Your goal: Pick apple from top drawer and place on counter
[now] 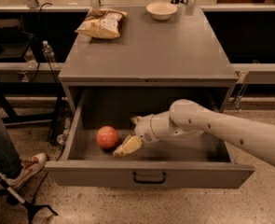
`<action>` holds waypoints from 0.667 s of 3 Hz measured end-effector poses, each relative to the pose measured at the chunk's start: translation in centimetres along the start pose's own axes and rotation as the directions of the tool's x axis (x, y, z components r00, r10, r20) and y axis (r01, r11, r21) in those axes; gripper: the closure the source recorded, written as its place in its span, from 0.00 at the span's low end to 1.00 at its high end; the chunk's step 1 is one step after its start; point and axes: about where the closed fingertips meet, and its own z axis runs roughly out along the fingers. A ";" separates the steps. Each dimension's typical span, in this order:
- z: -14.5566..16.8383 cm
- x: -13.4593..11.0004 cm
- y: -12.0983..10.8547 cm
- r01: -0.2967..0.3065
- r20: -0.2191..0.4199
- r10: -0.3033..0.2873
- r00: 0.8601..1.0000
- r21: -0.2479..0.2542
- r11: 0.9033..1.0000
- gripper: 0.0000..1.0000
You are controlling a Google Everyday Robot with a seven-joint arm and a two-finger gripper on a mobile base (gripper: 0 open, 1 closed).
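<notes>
Arm (221, 129) extends leftward, low inside the open drawer (148, 174). Gripper (131, 134) sits just right of the apple (107, 137), jaws spread, empty.

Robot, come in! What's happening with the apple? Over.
Two-finger gripper open, inside wide grey top drawer. Small round red-orange apple beside it, ungrasped. Nothing between.

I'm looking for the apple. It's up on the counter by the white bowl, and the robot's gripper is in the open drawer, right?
No: the camera view shows the apple in the top drawer, beside the open gripper, not on the counter.
</notes>
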 end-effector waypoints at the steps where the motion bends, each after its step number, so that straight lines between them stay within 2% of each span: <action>1: 2.6 -0.3 0.7 0.005 0.033 -0.003 0.999 -0.039 0.999 0.00; 2: 3.8 -1.1 1.7 0.022 0.078 -0.017 0.997 -0.066 0.998 0.00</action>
